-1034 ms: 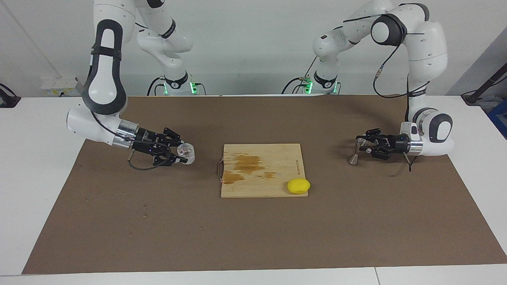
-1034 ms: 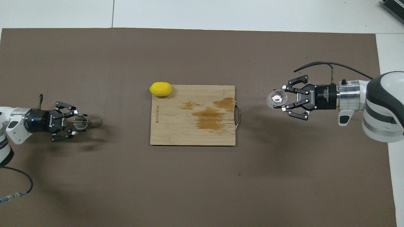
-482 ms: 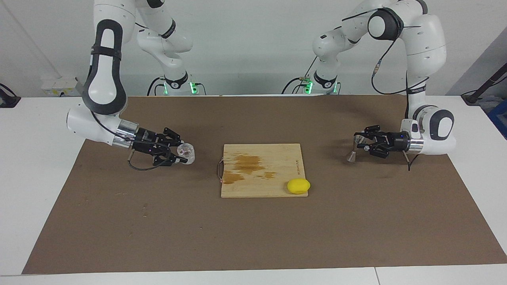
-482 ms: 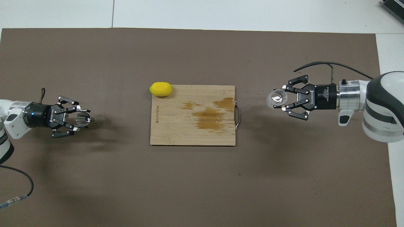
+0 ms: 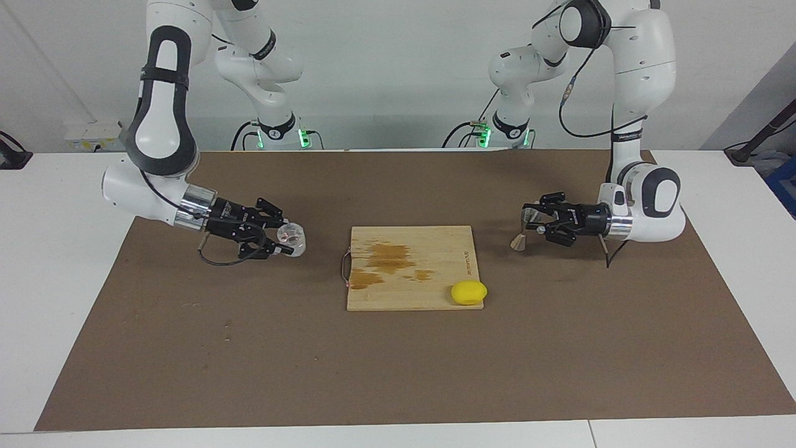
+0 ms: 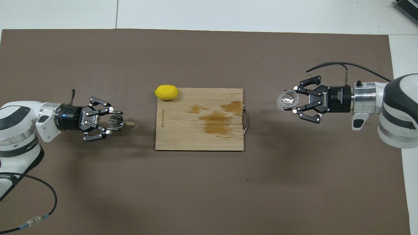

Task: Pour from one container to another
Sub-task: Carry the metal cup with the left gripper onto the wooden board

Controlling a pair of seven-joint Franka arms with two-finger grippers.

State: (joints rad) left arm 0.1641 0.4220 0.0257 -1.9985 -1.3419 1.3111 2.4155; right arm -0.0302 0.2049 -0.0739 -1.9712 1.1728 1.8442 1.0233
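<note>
To pour cleanly, the two vessels should meet over the cutting board (image 5: 410, 267), jigger upright and steady, glass tipped slowly at its rim. The left gripper (image 5: 530, 221) has its fingers closed around the metal jigger (image 5: 521, 231), lifted well above the mat toward the left arm's end from the board. The right gripper (image 5: 281, 239) clasps the glass cup (image 5: 292, 239), toward the right arm's end from the board.
</note>
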